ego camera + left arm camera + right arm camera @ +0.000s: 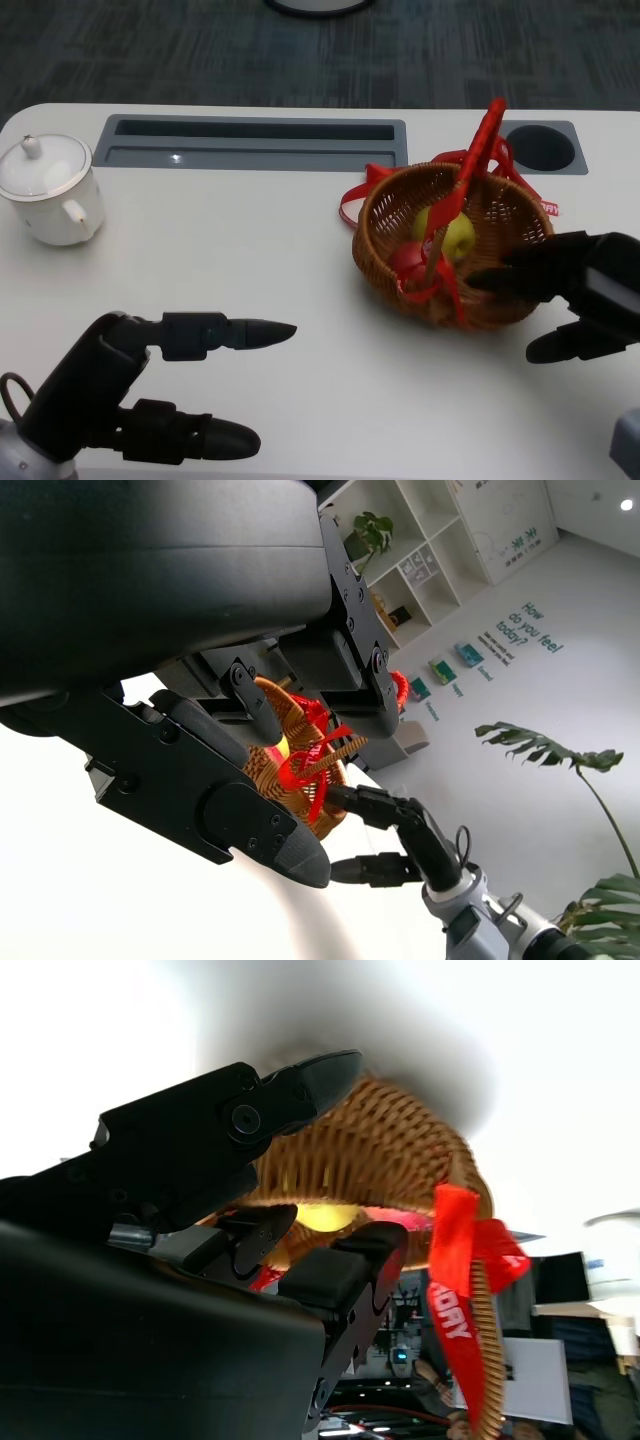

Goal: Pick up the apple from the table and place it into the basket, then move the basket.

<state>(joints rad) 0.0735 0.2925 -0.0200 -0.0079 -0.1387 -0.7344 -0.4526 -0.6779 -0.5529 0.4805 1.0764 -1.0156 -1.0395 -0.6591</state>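
Note:
A woven basket (392, 203) with a red-ribboned handle (478, 150) stands right of centre on the white table. Inside it lie a yellow-green apple (456, 236) and something red (408, 262). My right hand (580, 290) is at the basket's near right side. Its upper fingers lie over the rim and its thumb sits lower, outside the wall, with nothing gripped. The right wrist view shows the basket (380, 1150) and the apple (325, 1217) just past the fingers (345, 1270). My left hand (150, 390) hovers open at the lower left, far from the basket.
A white lidded mug (50, 190) stands at the far left. A grey recessed tray (255, 142) and a round black opening (540, 147) run along the table's far edge. Bare table lies between my two hands.

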